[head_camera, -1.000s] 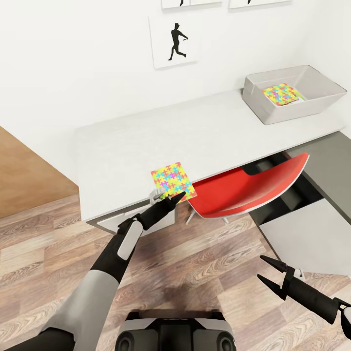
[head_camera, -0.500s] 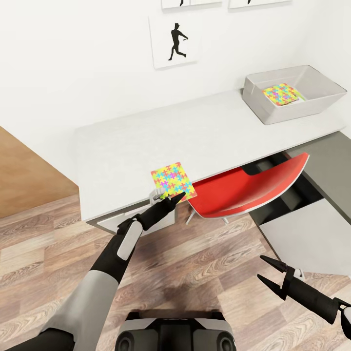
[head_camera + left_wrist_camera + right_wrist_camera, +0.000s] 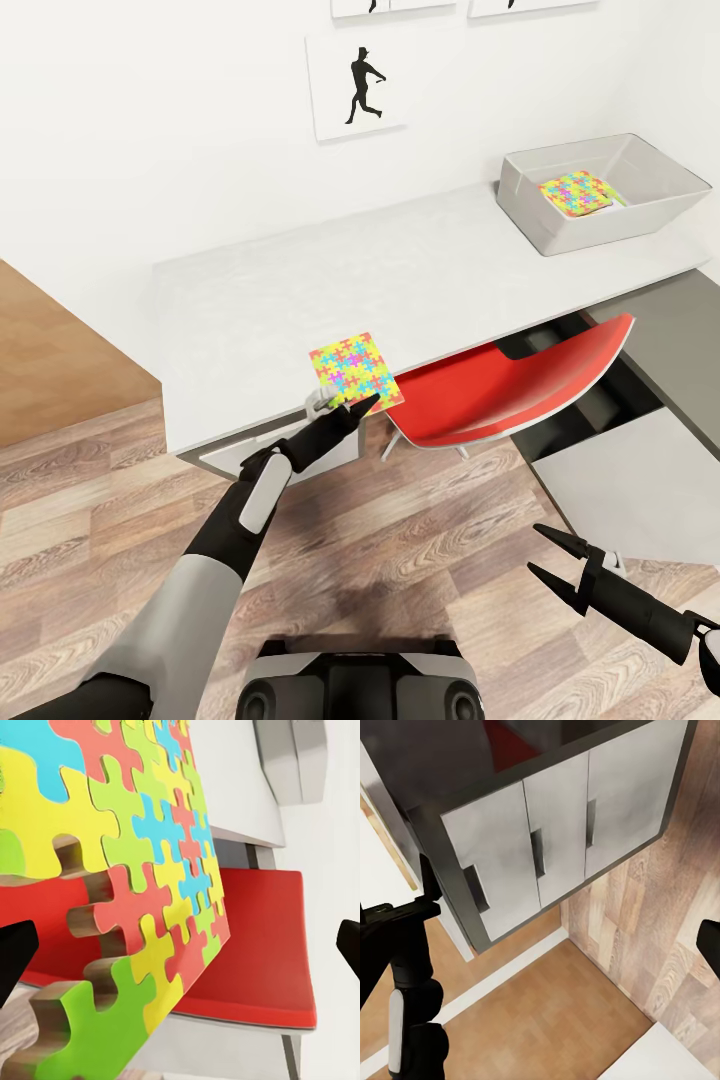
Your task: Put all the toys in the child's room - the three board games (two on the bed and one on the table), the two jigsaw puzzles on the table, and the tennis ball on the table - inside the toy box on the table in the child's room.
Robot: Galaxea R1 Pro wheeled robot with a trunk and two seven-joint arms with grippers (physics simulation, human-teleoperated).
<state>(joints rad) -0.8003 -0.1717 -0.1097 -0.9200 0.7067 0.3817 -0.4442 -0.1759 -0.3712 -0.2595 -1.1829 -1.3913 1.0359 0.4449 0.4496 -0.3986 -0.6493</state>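
Jigsaw puzzle (image 3: 354,369) at the table's (image 3: 260,300) near edge, overhanging it above the red chair (image 3: 500,390); no visible shift from a second ago, arms and camera unchanged too. Left claw (image 3: 345,408) at the puzzle's near edge, one dark finger over it; whether it grips the board, cannot tell. In the left wrist view the puzzle (image 3: 142,885) runs off frame, fingertips (image 3: 15,952) wide apart at the borders. Toy box (image 3: 640,225) at the table's far right holds the second puzzle (image 3: 576,192), part hidden by the near wall. Right claw (image 3: 553,560) low over the plank floor (image 3: 420,560), fingers spread, empty. Right wrist view: white drawers (image 3: 540,855).
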